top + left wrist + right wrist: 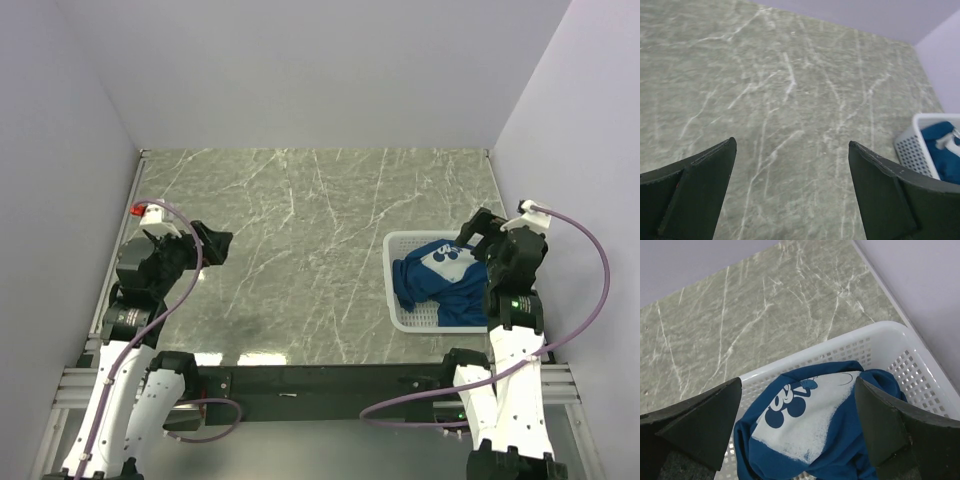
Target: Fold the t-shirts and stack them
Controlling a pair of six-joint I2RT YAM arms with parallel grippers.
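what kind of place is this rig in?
Probably a lab robot cell: plain pale walls box in a marble-look table, an aluminium rail along its near edge, one blue t-shirt in a mesh basket.

Nothing in any view can be read as text, number or brand name. The only marking is the white print (815,410) on the blue t-shirt (762,460). The shirt lies crumpled in the white mesh basket (920,367) at about 3 o'clock on the table (300,220). The print shows dark blue cartoon shapes, and thin lines toward its 2 o'clock corner are too creased to make out as letters.
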